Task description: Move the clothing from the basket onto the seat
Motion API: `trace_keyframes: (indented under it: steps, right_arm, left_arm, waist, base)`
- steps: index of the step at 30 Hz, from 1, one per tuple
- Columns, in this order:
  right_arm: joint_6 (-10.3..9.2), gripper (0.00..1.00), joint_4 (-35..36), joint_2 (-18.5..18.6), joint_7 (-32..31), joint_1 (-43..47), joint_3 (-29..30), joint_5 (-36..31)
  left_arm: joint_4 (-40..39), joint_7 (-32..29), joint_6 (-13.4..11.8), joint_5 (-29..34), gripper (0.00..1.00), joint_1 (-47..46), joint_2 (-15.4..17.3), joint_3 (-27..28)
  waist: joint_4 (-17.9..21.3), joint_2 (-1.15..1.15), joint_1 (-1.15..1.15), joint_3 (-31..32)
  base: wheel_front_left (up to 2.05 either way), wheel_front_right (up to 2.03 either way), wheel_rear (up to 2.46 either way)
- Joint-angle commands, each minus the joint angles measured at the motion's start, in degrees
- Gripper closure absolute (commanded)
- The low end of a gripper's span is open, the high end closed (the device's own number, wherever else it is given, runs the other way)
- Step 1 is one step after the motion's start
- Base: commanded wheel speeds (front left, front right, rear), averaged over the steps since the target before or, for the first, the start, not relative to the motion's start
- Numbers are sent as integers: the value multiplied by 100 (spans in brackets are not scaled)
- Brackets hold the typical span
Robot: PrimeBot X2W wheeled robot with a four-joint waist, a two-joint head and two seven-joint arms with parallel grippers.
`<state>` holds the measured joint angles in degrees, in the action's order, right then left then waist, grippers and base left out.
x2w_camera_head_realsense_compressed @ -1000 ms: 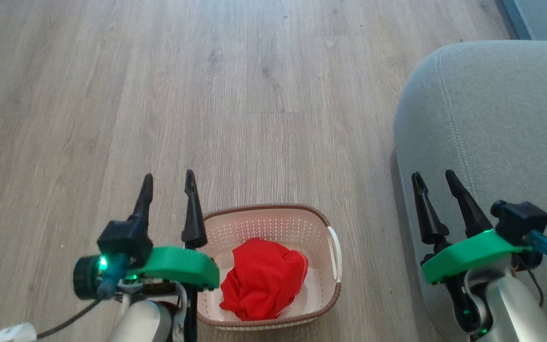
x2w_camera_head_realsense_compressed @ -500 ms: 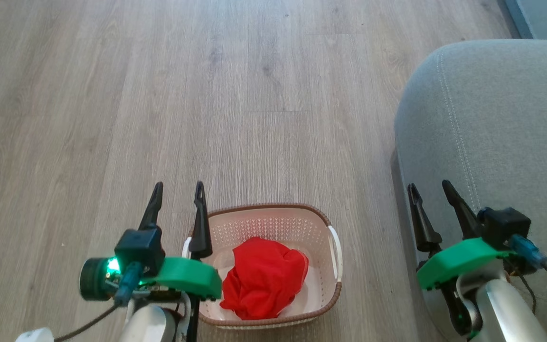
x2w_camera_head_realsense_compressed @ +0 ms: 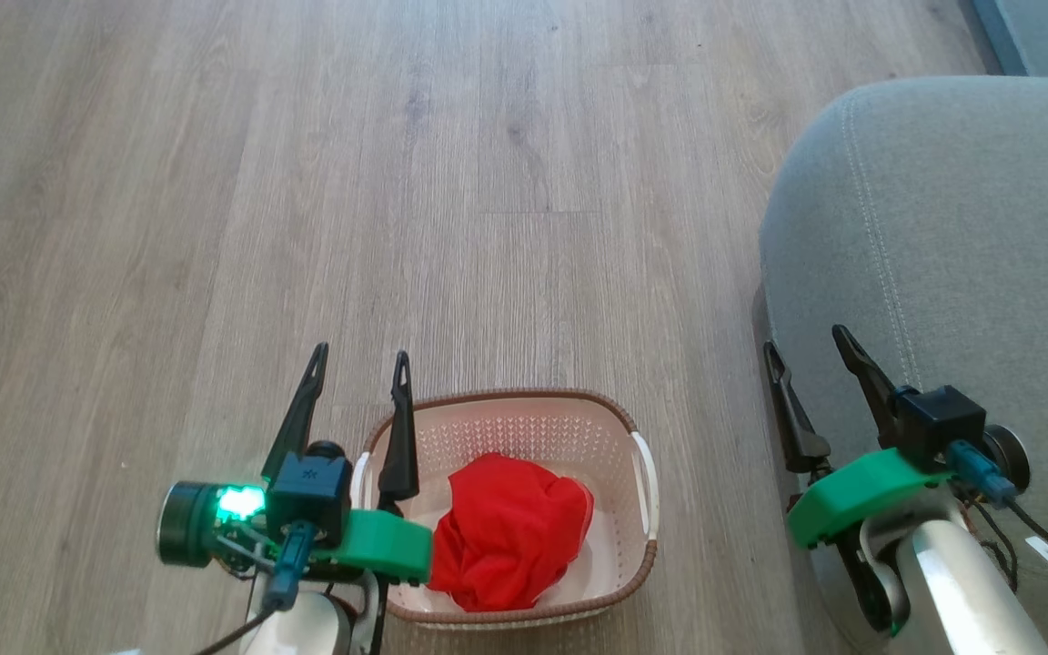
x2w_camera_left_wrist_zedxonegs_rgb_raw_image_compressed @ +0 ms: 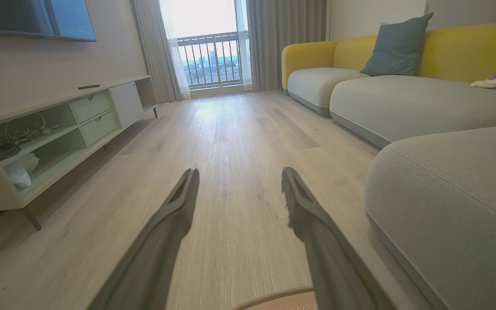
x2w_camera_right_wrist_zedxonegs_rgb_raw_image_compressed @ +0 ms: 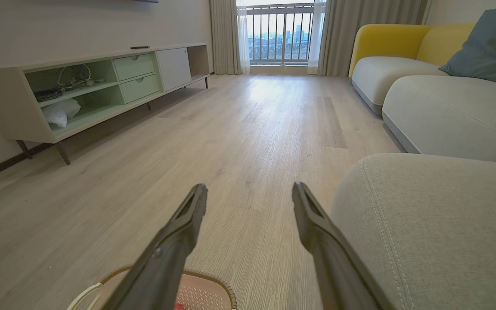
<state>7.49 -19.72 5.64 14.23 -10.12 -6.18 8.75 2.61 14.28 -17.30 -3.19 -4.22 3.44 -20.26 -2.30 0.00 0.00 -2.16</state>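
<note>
Red clothing (x2w_camera_head_realsense_compressed: 508, 532), cream basket (x2w_camera_head_realsense_compressed: 524, 420) (brown rim), grey seat (x2w_camera_head_realsense_compressed: 961, 227).

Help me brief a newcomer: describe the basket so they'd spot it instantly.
Find the big grey seat at the right of the head view; the basket sits on the wood floor left of it. Cream perforated walls, a brown rim and red clothing inside set it apart.
</note>
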Motion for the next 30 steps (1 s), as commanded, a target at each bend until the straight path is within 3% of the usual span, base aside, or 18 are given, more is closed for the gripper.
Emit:
trace_keyframes:
  steps: [1,14,19,27,30]
  right_arm:
    - [0,0,151,-10,77,-308,-138,-36]
    - [0,0,113,-40,77,-323,-100,71]
    - [0,0,130,-50,77,-353,146,65]
    - [0,0,393,163,77,-657,444,-20]
    - [0,0,578,264,77,-792,436,-78]
  left_arm:
    - [-208,72,-8,49,0,-151,-42,184]
    - [-79,72,66,-42,0,-91,-55,194]
    - [477,72,368,-216,0,-46,-56,82]
    - [1487,72,777,-172,0,-600,-56,-199]
    - [1771,72,777,-145,0,-882,-56,-267]
  waist:
    - [1,0,0,5]
    - [44,0,0,-4]
    - [123,0,0,-165]
    - [295,0,0,-1215]
    - [396,0,0,-1708]
  base:
    - [0,0,0]
    - [0,0,0]
    - [0,0,0]
    - [0,0,0]
    - [0,0,0]
